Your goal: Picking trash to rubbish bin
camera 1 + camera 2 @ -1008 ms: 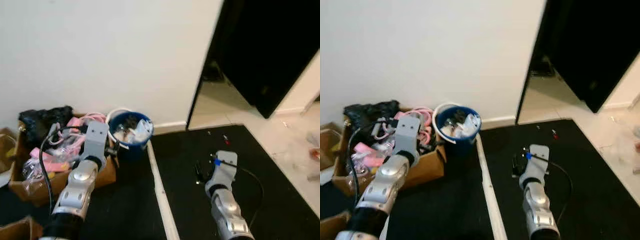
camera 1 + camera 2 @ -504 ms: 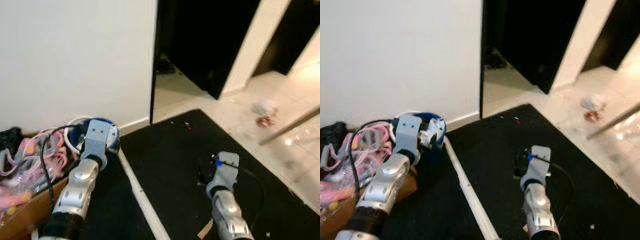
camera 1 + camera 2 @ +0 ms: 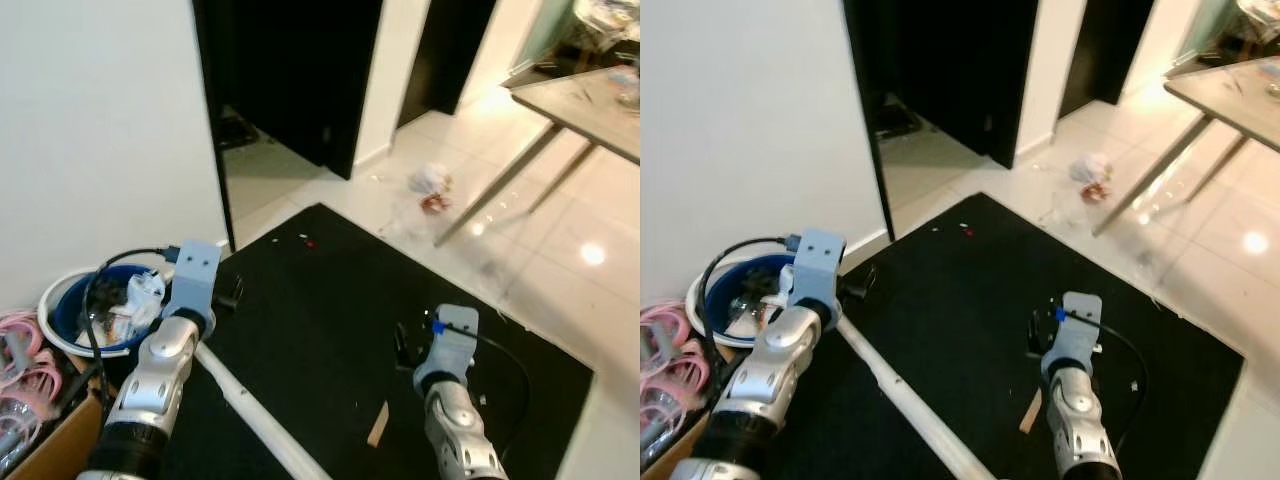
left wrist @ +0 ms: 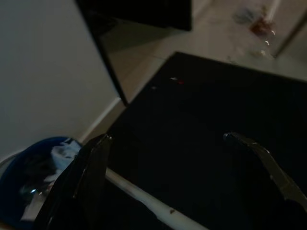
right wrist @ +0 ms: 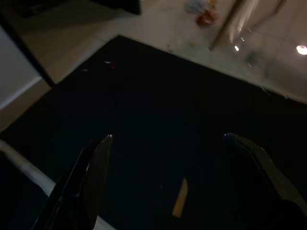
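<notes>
The blue rubbish bin [image 3: 82, 312] with a white rim stands by the wall at the lower left, with trash inside. A crumpled white and red piece of trash [image 3: 430, 184] lies on the pale tiles beyond the black mat [image 3: 340, 290]. A small tan scrap [image 3: 378, 424] lies on the mat close to me. My left gripper [image 4: 166, 137] is open and empty, held just right of the bin over the mat. Over the middle of the mat, my right gripper [image 5: 168, 137] is open and empty too, above the tan scrap [image 5: 180, 203].
A white rod [image 3: 250, 415] lies along the mat's left edge. A cardboard box with pink items [image 3: 25, 440] sits at the far left. A dark doorway [image 3: 290, 80] opens ahead. A table with metal legs [image 3: 585, 105] stands at the upper right over the tiles.
The camera has swung to the right: the bin and box slid toward the picture's left, and the tiled floor, crumpled trash and table came into view. Both grippers stay open.
</notes>
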{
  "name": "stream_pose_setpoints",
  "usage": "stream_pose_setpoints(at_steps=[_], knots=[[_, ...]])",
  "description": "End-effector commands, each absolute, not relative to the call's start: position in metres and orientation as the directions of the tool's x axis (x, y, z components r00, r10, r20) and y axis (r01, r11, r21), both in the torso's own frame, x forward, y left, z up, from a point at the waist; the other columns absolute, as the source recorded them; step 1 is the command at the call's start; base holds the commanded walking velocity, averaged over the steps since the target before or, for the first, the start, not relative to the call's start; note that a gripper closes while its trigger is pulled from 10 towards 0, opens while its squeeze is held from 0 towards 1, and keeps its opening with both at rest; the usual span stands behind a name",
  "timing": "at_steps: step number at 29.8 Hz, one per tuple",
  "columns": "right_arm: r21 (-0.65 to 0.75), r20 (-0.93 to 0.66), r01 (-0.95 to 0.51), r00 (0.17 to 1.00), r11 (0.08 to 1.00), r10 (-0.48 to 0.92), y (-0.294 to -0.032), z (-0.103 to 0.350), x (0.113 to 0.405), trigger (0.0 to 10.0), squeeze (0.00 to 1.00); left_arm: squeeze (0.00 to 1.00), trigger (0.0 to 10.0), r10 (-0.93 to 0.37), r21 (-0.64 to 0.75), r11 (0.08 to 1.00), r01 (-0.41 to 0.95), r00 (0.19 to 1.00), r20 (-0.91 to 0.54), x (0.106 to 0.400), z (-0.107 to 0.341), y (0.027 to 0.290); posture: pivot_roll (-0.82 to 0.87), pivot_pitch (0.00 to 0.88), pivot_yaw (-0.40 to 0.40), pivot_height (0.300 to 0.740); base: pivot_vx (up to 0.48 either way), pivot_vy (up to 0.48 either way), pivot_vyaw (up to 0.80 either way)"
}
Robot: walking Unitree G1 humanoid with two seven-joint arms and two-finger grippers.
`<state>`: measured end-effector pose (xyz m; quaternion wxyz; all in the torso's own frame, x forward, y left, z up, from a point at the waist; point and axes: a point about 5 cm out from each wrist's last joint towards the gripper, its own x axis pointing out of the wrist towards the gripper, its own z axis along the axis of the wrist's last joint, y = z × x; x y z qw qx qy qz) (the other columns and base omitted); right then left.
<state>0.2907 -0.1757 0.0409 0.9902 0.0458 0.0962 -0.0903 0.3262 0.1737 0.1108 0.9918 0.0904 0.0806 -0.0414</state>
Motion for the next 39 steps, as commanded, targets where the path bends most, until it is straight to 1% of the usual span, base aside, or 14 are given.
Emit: stream_pose_setpoints(at_steps=[1, 6, 8, 10, 12, 14, 15, 17, 19, 21, 28, 35, 39], knots=[[0.062, -0.208, 0.208, 0.959, 0.976, -0.191, -0.182, 0.039, 0.288, 10.0, 0.0, 0.0, 10.0, -0.065, 0.175, 0.979, 0.099, 0.98, -0.189, 0.324, 0.105, 0.174, 0.01, 0.101, 0.04, 0.74, 0.0, 0.0, -0.8], [0.056, -0.208, 0.2, 0.961, 0.978, -0.184, -0.181, 0.039, 0.289, 10.0, 0.0, 0.0, 10.0, -0.062, 0.169, 0.981, 0.095, 0.98, -0.192, 0.323, 0.103, 0.175, 0.0, 0.091, 0.036, 0.74, 0.0, 0.0, -0.8], [0.047, -0.198, 0.181, 0.966, 0.982, -0.168, -0.18, 0.043, 0.292, 10.0, 0.0, 0.0, 10.0, -0.055, 0.165, 0.982, 0.087, 0.98, -0.19, 0.324, 0.102, 0.175, -0.02, 0.087, 0.015, 0.74, 0.0, 0.0, -0.8], [0.039, -0.192, 0.167, 0.969, 0.985, -0.157, -0.18, 0.045, 0.294, 10.0, 0.0, 0.0, 10.0, -0.047, 0.162, 0.984, 0.079, 0.981, -0.188, 0.324, 0.101, 0.175, -0.02, 0.087, 0.011, 0.74, 0.0, 0.0, -0.8], [0.018, -0.184, 0.138, 0.974, 0.99, -0.133, -0.184, 0.05, 0.297, 10.0, 0.0, 0.0, 10.0, -0.03, 0.141, 0.988, 0.056, 0.984, -0.176, 0.323, 0.101, 0.172, -0.04, 0.083, -0.047, 0.74, 0.0, 0.0, -0.8], [0.013, -0.183, 0.132, 0.975, 0.991, -0.127, -0.185, 0.051, 0.298, 10.0, 0.0, 0.0, 10.0, -0.026, 0.137, 0.989, 0.05, 0.985, -0.173, 0.323, 0.1, 0.171, -0.04, 0.083, -0.047, 0.74, 0.0, 0.0, -0.8], [-0.003, -0.187, 0.116, 0.976, 0.993, -0.114, -0.187, 0.051, 0.298, 10.0, 0.0, 0.0, 10.0, -0.013, 0.125, 0.992, 0.034, 0.985, -0.17, 0.322, 0.099, 0.17, -0.05, 0.082, -0.072, 0.74, 0.0, 0.0, -0.8], [-0.008, -0.189, 0.11, 0.976, 0.994, -0.11, -0.188, 0.051, 0.298, 10.0, 0.0, 0.0, 10.0, -0.009, 0.122, 0.992, 0.03, 0.985, -0.17, 0.321, 0.098, 0.169, -0.05, 0.082, -0.072, 0.74, 0.0, 0.0, -0.8], [-0.027, -0.193, 0.075, 0.978, 0.997, -0.079, -0.19, 0.053, 0.301, 10.0, 0.0, 0.0, 10.0, 0.013, 0.106, 0.994, 0.004, 0.986, -0.165, 0.317, 0.096, 0.167, -0.05, 0.083, -0.115, 0.74, 0.0, 0.0, -0.8], [-0.031, -0.194, 0.064, 0.979, 0.997, -0.069, -0.19, 0.054, 0.302, 10.0, 0.0, 0.0, 10.0, 0.02, 0.103, 0.995, -0.003, 0.986, -0.165, 0.315, 0.095, 0.167, -0.05, 0.084, -0.126, 0.74, 0.0, 0.0, -0.8], [-0.026, -0.201, 0.022, 0.979, 0.999, -0.027, -0.181, 0.055, 0.305, 10.0, 0.0, 0.0, 10.0, 0.055, 0.11, 0.993, -0.038, 0.986, -0.16, 0.312, 0.094, 0.176, -0.04, 0.1, -0.143, 0.74, 0.0, 0.0, -0.8], [-0.008, -0.209, 0.021, 0.978, 1.0, -0.022, -0.177, 0.053, 0.304, 10.0, 0.0, 0.0, 10.0, 0.064, 0.102, 0.994, -0.049, 0.988, -0.142, 0.311, 0.097, 0.179, -0.03, 0.111, -0.138, 0.74, 0.0, 0.0, -0.77], [-0.003, -0.222, 0.019, 0.975, 1.0, -0.019, -0.173, 0.049, 0.302, 10.0, 0.0, 0.0, 10.0, 0.012, 0.085, 0.996, -0.002, 0.993, -0.118, 0.31, 0.103, 0.174, -0.02, 0.121, -0.119, 0.74, 0.0, 0.0, -0.18]])
